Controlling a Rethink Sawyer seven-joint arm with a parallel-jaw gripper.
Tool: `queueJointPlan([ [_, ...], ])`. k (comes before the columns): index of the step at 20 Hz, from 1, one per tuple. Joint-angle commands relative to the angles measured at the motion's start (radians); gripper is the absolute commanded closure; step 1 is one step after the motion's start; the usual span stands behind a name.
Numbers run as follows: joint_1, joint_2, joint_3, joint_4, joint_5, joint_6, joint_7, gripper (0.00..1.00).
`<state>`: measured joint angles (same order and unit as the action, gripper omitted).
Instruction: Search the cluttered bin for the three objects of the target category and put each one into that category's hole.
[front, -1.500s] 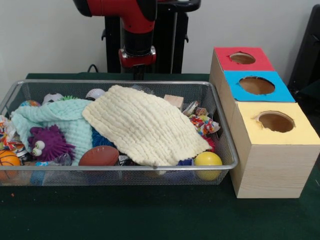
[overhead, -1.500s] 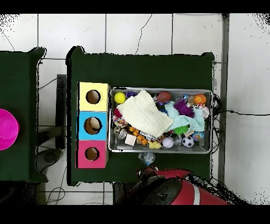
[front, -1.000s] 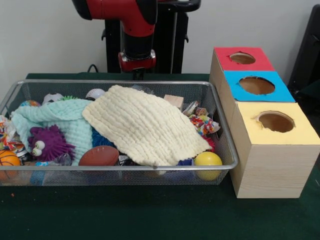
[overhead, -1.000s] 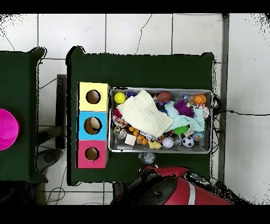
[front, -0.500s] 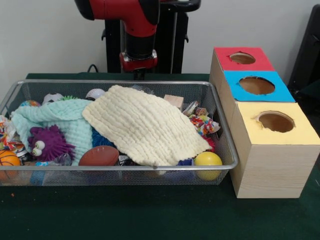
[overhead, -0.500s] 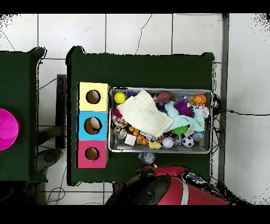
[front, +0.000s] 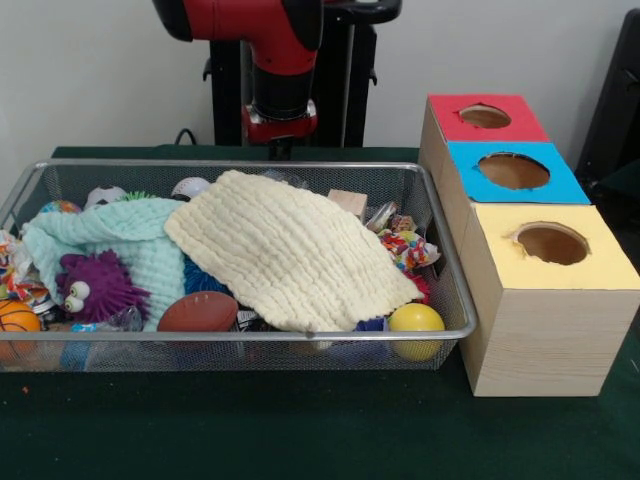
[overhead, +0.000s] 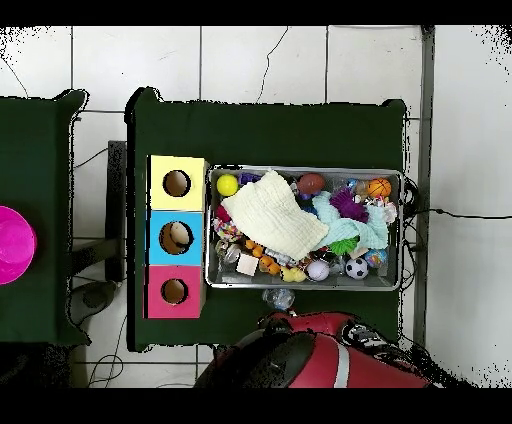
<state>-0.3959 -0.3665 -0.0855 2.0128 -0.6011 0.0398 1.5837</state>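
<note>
The wire mesh bin (front: 240, 163) stands on the green table and is full of toys; it also shows in the overhead view (overhead: 305, 168). My gripper (front: 281, 148) hangs under the red wrist just behind the bin's far rim, mostly hidden. In the overhead view a pale see-through wrinkly lump (overhead: 279, 298) sits just outside the bin's robot-side rim, at the arm's end. I cannot tell if it is held. More see-through plastic (front: 381, 215) peeks out beside the yellow cloth (front: 290, 250), and another bit (front: 125, 318) lies by the purple spiky toy (front: 95, 285).
Three wooden boxes stand right of the bin, with red (front: 485, 117), blue (front: 513, 171) and yellow (front: 551, 243) holed tops. A mint cloth (front: 130, 240), a brown football (front: 198, 312), a yellow ball (front: 416, 322) and a basketball (front: 15, 320) lie in the bin.
The arm has shifted very slightly sideways. The bin's contents have not moved.
</note>
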Motion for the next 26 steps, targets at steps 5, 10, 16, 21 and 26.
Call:
queueJointPlan([
  [5, 0.067, 0.007, -0.008, -0.134, 0.130, -0.051, 0.228, 1.00],
  [10, 0.168, -0.007, -0.134, -0.058, 0.294, -0.082, 0.357, 1.00],
  [16, 0.189, -0.003, -0.154, -0.039, 0.342, -0.115, 0.313, 1.00],
  [21, 0.170, -0.020, -0.142, -0.030, 0.316, -0.118, 0.279, 1.00],
  [26, 0.169, -0.027, -0.141, -0.020, 0.315, -0.122, 0.280, 1.00],
])
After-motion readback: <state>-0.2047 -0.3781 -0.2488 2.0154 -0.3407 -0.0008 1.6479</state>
